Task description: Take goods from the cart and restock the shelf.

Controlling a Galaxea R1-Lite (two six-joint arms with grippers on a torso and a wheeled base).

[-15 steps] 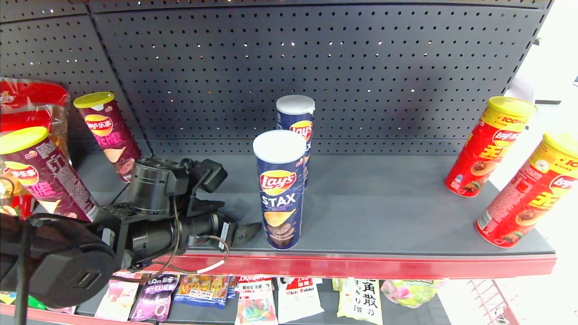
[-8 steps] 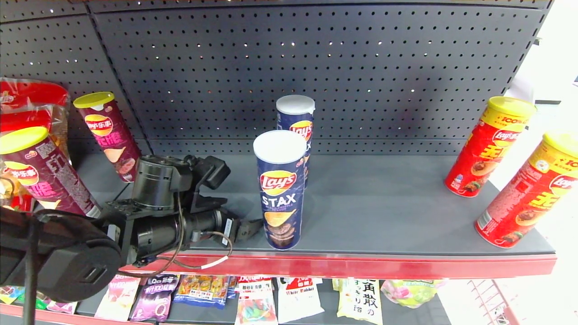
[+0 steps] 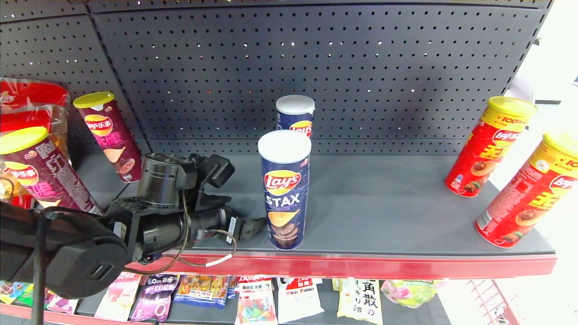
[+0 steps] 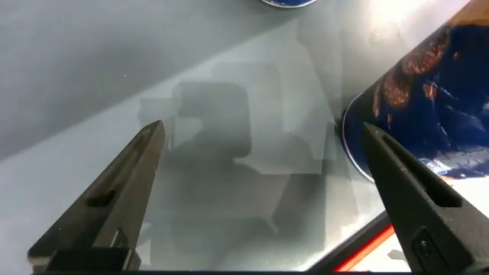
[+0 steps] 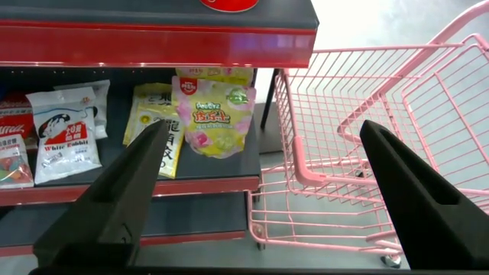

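At the left end of the shelf (image 3: 384,212) a red bag (image 3: 27,104) leans behind two maroon cans (image 3: 110,135) with yellow lids, one near the front edge and one toward the back panel. Next along, the left gripper (image 4: 260,141) lies low over the front edge with its fingers spread and nothing between them. One fingertip (image 4: 374,141) sits just beside the base of the front blue can (image 3: 284,189), perhaps touching it. This can stands upright near the middle of the front edge, partly hiding the rear blue can (image 3: 295,113), which stands by the back panel. Two red cans (image 3: 490,146) stand at the right end. The right gripper (image 5: 263,130) hangs spread and empty, facing snack packets (image 5: 210,114) on a lower shelf (image 5: 153,187) and the pink cart (image 5: 304,174).
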